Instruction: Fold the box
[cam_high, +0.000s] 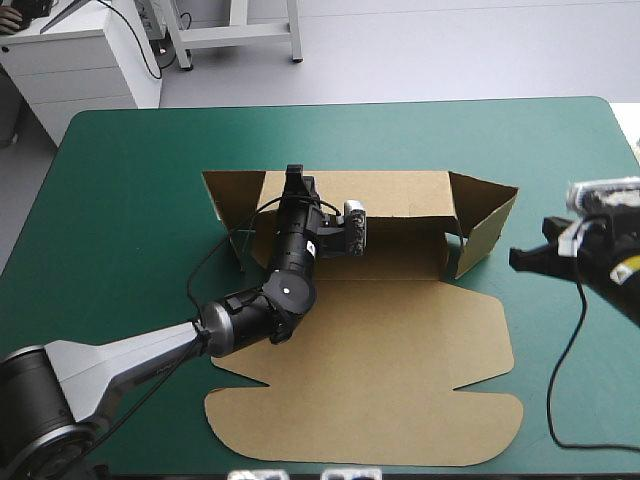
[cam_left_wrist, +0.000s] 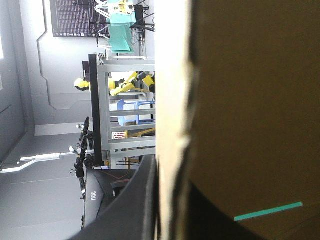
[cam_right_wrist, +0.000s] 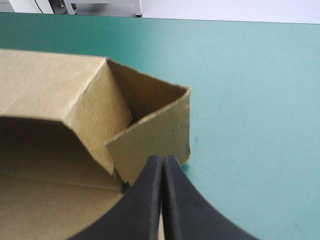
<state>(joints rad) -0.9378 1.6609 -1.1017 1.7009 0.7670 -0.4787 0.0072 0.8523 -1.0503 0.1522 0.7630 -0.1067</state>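
**Box (cam_high: 380, 340) at an early stage of folding, near the middle of the table (cam_high: 130, 200).**

**Done:** the far wall (cam_high: 400, 192) stands raised along the box's far side. The flaps at its two ends, the left flap (cam_high: 228, 192) and the right flap (cam_high: 487, 232), are bent at an angle toward the near side.

**Not done:** the rest of the sheet lies flat on the teal-green cover, including the wide near panel (cam_high: 370, 425) with its rounded lobes. No side wall is raised, and neither flap is tucked under anything.

**Left pincer (cam_high: 297, 180):** it reaches over the sheet to the top edge of the far wall and pinches it. In the left wrist view the board's edge runs between the black fingers.

**Right pincer (cam_high: 527, 258):** it hangs off the box, near the right flap and apart from it in the high view. Its fingers are pressed together in one point and hold nothing. In the right wrist view their tip is aimed at the flap's lower edge.

**Progress:** judged from this layout, less than half the work is complete. The side walls have to be lifted, the end flaps turned in against them, and the walls tucked over, leaving an open tray with the lid flat. Which panel serves as the lid cannot be told here.
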